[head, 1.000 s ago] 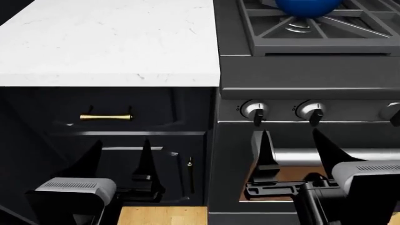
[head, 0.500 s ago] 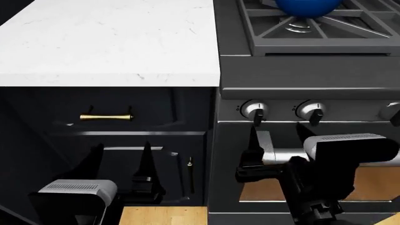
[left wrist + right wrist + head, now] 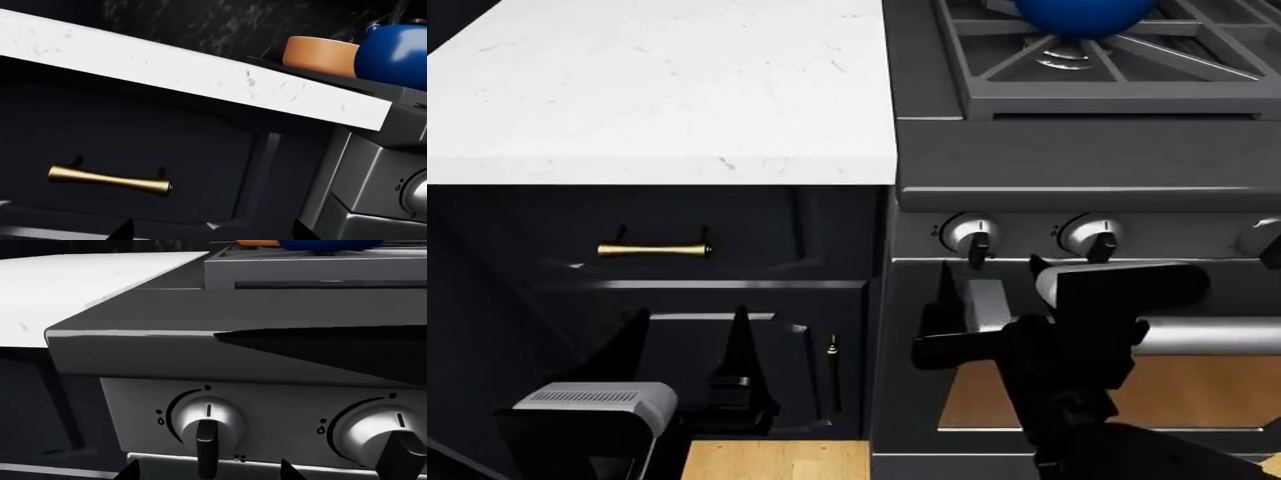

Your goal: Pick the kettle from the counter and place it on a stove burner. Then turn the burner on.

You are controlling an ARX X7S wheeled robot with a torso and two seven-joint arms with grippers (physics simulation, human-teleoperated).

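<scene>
The kettle [image 3: 1085, 14] is cut off by the head view's top edge, handle and spout out of sight. The right gripper's [image 3: 988, 310] own body hides its jaws; only two tips show in its wrist view.

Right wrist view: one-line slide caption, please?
Right gripper open just below the leftmost stove knob, pointer at its top mark; blue kettle already on the stove above.
</scene>
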